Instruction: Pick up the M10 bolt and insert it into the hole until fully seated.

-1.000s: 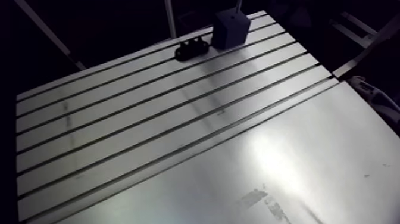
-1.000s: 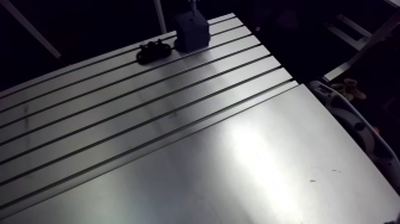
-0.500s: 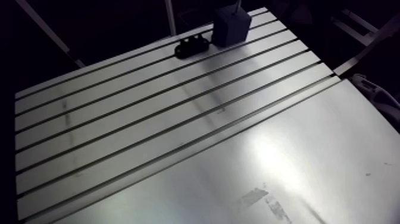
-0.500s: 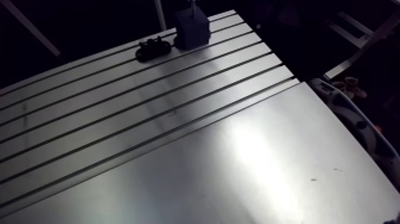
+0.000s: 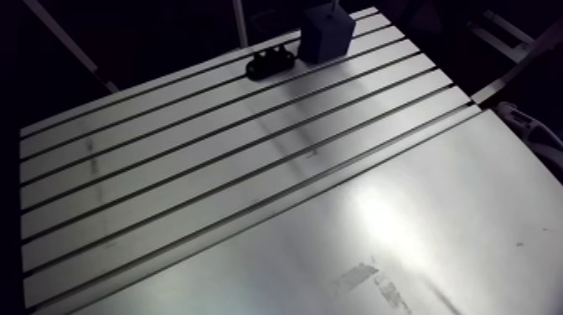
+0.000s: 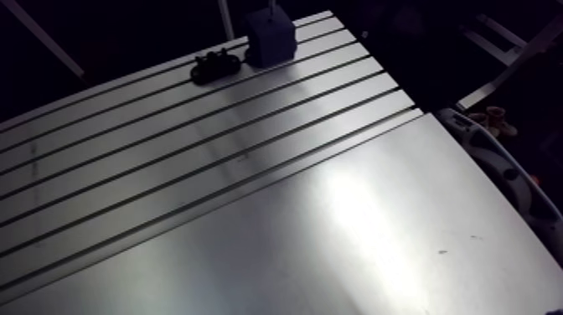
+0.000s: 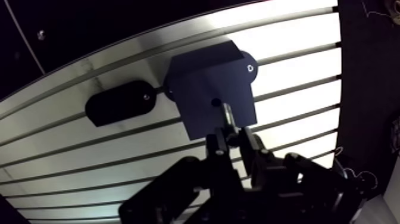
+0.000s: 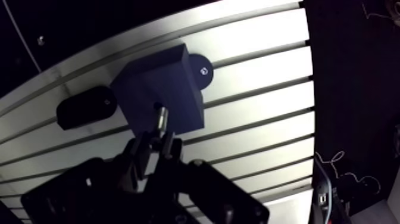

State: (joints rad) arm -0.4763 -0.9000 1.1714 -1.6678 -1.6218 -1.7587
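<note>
A dark blue block (image 7: 208,89) stands on the slotted table (image 7: 297,77) near its far edge, with a small hole (image 7: 215,102) in its top face. In the wrist view my gripper (image 7: 231,142) is shut on the M10 bolt (image 7: 227,116), a short metal shank pointing out ahead of the fingers. The bolt's tip hangs over the block's top, right beside the hole; whether they touch I cannot tell. In the arm view the block (image 5: 325,33) is small at the far end, with a thin shaft just above it.
A black oval holder (image 7: 119,102) lies beside the block, joined to it by a short neck; it also shows in the arm view (image 5: 270,61). A smooth metal plate (image 5: 402,226) covers the table's near part. A white rounded object (image 6: 494,159) sits off the right edge.
The whole arm view has drifted slightly, so the block and holder sit a little higher in the picture. Nothing on the table has moved.
</note>
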